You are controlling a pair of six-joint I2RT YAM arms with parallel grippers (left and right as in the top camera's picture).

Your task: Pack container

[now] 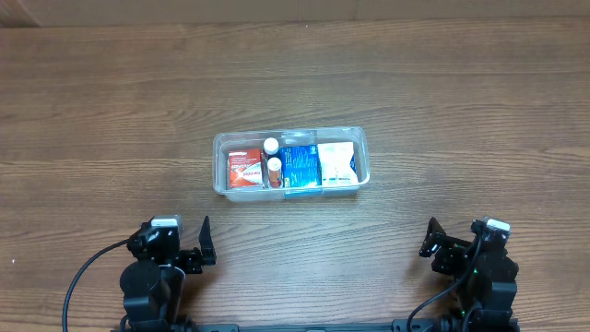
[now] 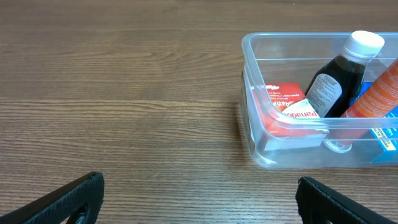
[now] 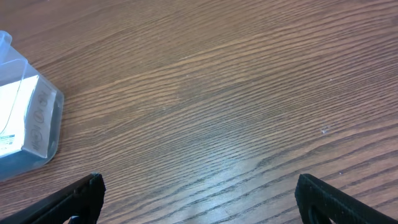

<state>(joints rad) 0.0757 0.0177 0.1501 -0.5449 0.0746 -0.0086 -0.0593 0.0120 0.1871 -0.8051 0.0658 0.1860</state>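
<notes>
container [image 1: 219,164] looks packed, nothing loose on the surface [image 1: 461,92]. left hand [image 2: 199,198] and right hand [image 3: 199,196] spread apart, empty, well off it. next: probably nothing left to pick.

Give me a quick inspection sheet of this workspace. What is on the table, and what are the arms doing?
Surface: wooden table, bare wood around the tub.
Job's things: clear container holding a red-and-white box, two white-capped bottles, a blue box and a white packet.
Clutter: nothing seen.
Grippers: left gripper open and empty; right gripper open and empty; both near the table's front edge, apart from the container.
Cables: black cable by the left arm, another by the right arm.
Surroundings: pale strip past the far edge.
</notes>
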